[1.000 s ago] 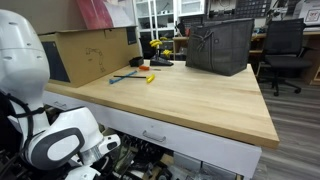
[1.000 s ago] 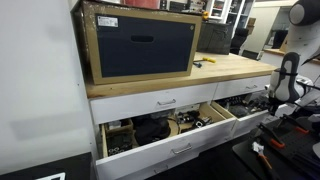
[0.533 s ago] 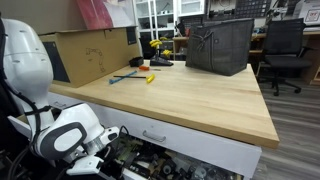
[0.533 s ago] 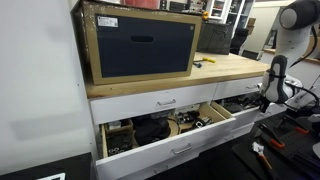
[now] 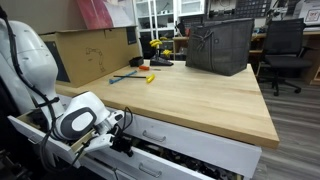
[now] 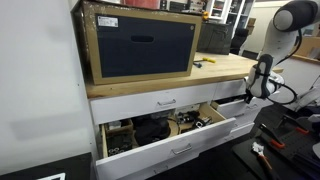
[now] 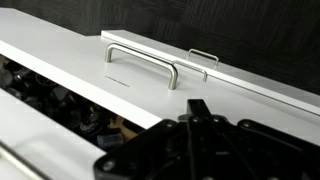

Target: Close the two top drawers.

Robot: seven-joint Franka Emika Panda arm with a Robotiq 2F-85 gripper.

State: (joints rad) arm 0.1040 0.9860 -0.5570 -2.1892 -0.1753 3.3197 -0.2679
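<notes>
While both open drawers stand out from the workbench (image 5: 200,100), the step in hand looks like the push on the drawer at the robot's end (image 6: 244,117). That drawer sits partly out, with the gripper (image 7: 200,110) close by it. In the wrist view the fingers look pressed together with nothing between them, and a white front with a bar handle (image 7: 140,60) lies just beyond them.

To do this well, the robot would probably set the fingertips flat on the front panel near its handle. It should push straight along the slides rather than at a slant, and stop once the panel sits flush with the fronts above. A push near a corner could skew the drawer and jam it.

The tool drawer (image 6: 150,157), at the far end of the bench from the arm, is pulled well out. It holds a jumble of dark tools (image 6: 165,128), some lying near the rim. Anything standing above that rim could catch on the way in. The drawer under the wrist camera shows only dark shapes (image 7: 50,95), too dim to name.
</notes>
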